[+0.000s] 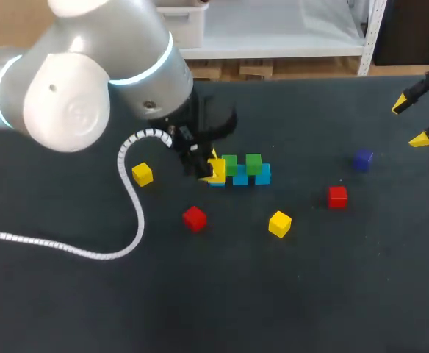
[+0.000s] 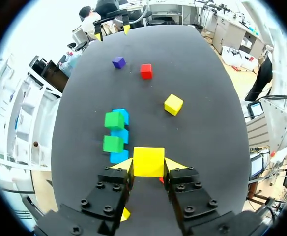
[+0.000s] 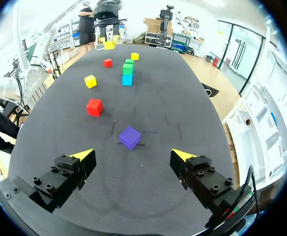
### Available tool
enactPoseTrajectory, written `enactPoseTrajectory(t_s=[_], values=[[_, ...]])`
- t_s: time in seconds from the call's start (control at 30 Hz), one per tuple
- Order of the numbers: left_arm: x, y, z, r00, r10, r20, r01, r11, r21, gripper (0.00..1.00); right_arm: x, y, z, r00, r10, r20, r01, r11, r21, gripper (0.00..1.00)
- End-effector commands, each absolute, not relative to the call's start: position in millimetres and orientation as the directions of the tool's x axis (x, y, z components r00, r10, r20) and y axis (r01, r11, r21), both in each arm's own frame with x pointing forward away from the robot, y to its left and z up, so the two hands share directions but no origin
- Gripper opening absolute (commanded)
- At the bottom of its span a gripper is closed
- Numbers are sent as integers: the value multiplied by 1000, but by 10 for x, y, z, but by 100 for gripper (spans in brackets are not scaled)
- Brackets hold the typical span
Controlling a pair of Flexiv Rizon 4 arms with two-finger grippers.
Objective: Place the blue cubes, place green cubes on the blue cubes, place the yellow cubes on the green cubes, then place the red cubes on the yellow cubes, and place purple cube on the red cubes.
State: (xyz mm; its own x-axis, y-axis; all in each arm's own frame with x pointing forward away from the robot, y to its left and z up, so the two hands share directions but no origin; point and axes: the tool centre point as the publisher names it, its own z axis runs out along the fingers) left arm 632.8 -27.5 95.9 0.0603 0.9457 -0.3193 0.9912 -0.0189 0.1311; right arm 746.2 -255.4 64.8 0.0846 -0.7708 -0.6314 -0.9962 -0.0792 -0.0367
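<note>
Holding the yellow cube (image 2: 148,160) — left gripper (image 2: 149,166) was clamped on it from both sides | cube hung at the near end of the blue row (image 2: 124,133), green cubes (image 2: 114,120) just ahead and to one side, row running away from the gripper | right gripper (image 3: 132,156) was spread wide, well off — left arm nearer.

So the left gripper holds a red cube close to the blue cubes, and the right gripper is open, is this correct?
Not quite. The left gripper holds a yellow cube, not a red one; the left wrist view shows it between both fingers. The rest stands: it is close to the blue cubes, and the right gripper is open.
</note>
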Motion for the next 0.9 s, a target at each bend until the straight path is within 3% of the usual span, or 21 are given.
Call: enactPoseTrajectory(t_s=[0.03,0.9], values=[[6526,-341,1001,62,946,-318,994,-28,110,0,7466,-2555,644,86,-770,-633,-996,-80,-37,100],[6904,-750,842,57,939,-339,998,-45,42,0,7466,-2555,644,86,-770,-633,-996,-80,-37,100]])
